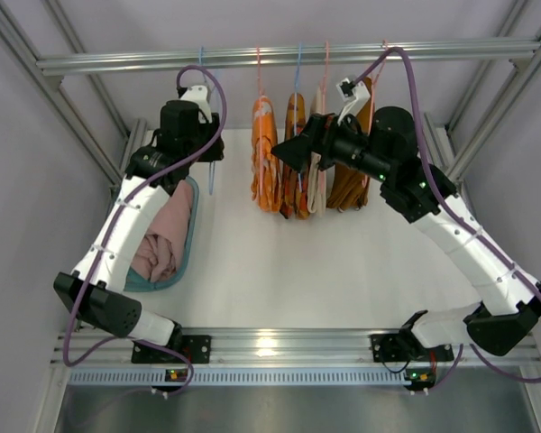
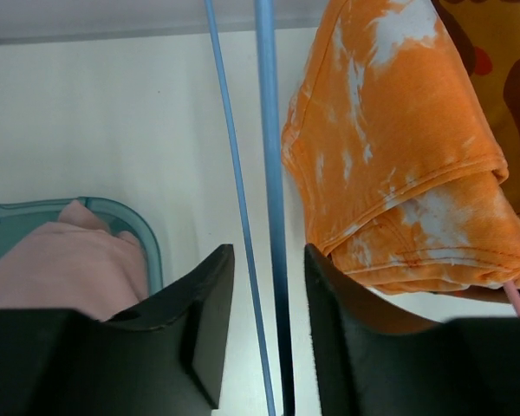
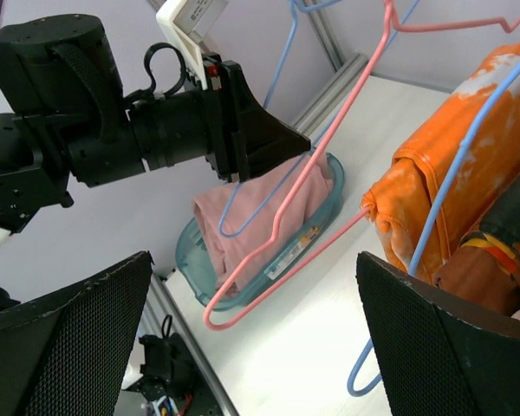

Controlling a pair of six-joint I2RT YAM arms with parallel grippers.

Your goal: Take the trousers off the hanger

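The pale pink trousers (image 1: 165, 240) lie bundled in a teal basket (image 1: 191, 236), also seen in the right wrist view (image 3: 262, 206). The orange trousers (image 1: 264, 152) hang folded over a pink hanger (image 3: 282, 232) on the rail; the left wrist view shows them to the right (image 2: 390, 147). My left gripper (image 2: 268, 249) stands up by the rail with its jaws apart. The two wires of a bare blue hanger (image 2: 271, 173) run between them. My right gripper (image 3: 253, 256) is wide open, empty, just right of the orange trousers, facing left.
Right of the orange trousers hang a patterned orange garment (image 1: 294, 153) on a blue hanger (image 3: 433, 208), and a dark brown one (image 1: 352, 176). The aluminium rail (image 1: 279, 59) crosses the back. Frame posts stand at both sides.
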